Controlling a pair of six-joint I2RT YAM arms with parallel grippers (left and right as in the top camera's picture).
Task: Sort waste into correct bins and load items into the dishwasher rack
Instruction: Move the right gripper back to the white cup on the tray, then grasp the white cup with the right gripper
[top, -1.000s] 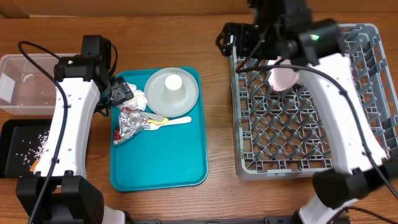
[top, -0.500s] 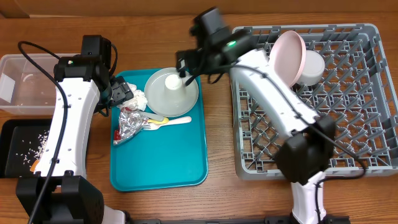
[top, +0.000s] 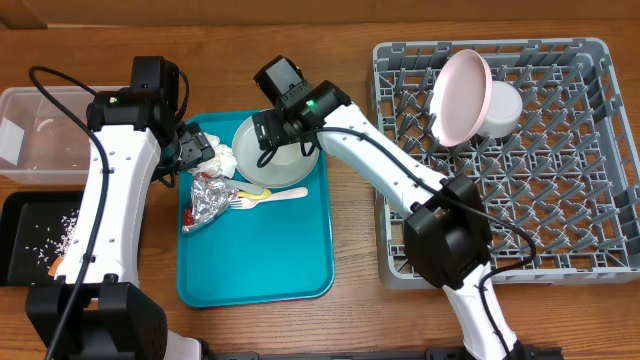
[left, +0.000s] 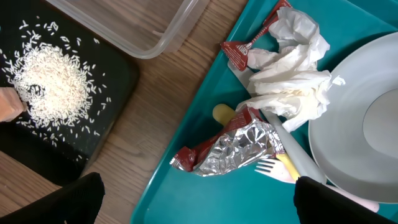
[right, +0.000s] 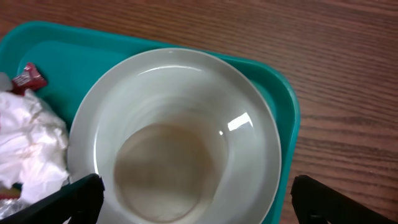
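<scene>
The pale grey-green plate (right: 249, 124) lies on the teal tray (top: 260, 260) with nothing on it. My right gripper (right: 199, 205) is open above the empty plate. My left gripper (left: 199, 208) is open and empty over the tray's left side. Ahead of it lie a crumpled napkin (left: 292, 81), silver foil (left: 233, 146), red-and-white wrappers (left: 249, 53), the fork (left: 270, 168) and the yellow spoon (left: 221, 113). The pinkish plate (top: 462, 95) and white bowl (top: 500, 108) stand in the grey rack (top: 500, 200).
The clear tub (top: 40, 135) sits at the far left. The black tray (top: 30, 215) in front of it holds loose rice (left: 43, 81) and an orange cube (left: 9, 102). The right arm stretches from the rack side across to the teal tray.
My right arm let go of the pinkish plate in the rack and swung left to hover over the empty grey-green plate. The left arm has not moved.
</scene>
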